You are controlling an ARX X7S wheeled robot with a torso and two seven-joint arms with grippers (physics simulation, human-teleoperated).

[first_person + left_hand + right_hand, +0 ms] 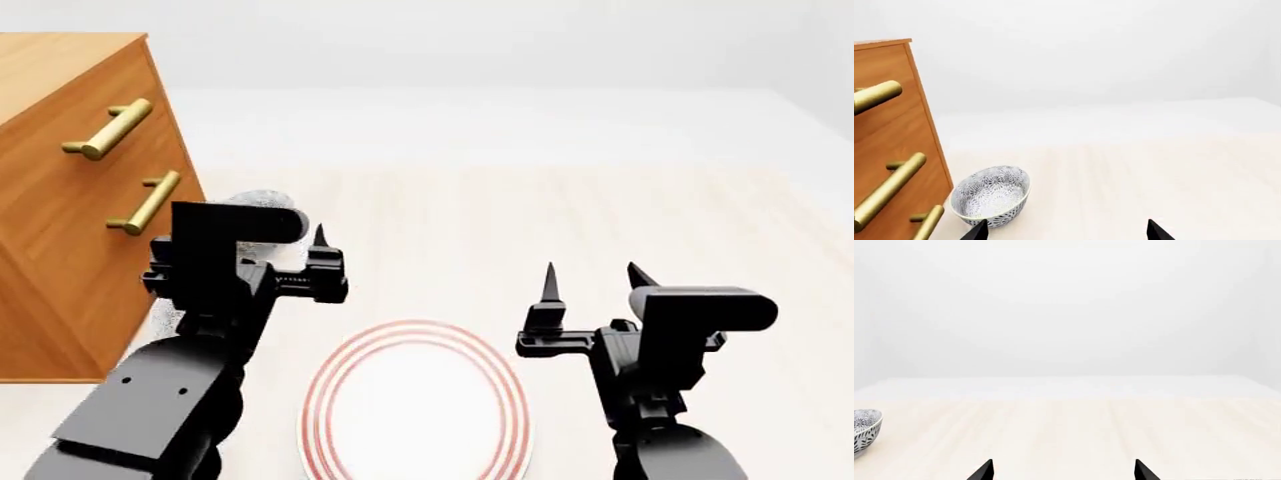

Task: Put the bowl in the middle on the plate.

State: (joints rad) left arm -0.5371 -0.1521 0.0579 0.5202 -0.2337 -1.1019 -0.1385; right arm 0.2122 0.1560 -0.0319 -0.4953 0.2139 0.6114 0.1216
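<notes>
A white bowl with a grey-blue floral pattern stands on the pale table close to the wooden cabinet. In the head view only its rim peeks out above my left arm, so I cannot tell whether it is the middle bowl. My left gripper is open and empty, its near fingertip just short of that bowl. The red-ringed plate lies between my two arms, low in the head view. My right gripper hangs open and empty to the plate's right. A bowl shows at the edge of the right wrist view.
The cabinet with brass bar handles stands at the table's left. A grey speckled sliver shows beside my left arm, the rest hidden. Pale bare tabletop stretches ahead and to the right.
</notes>
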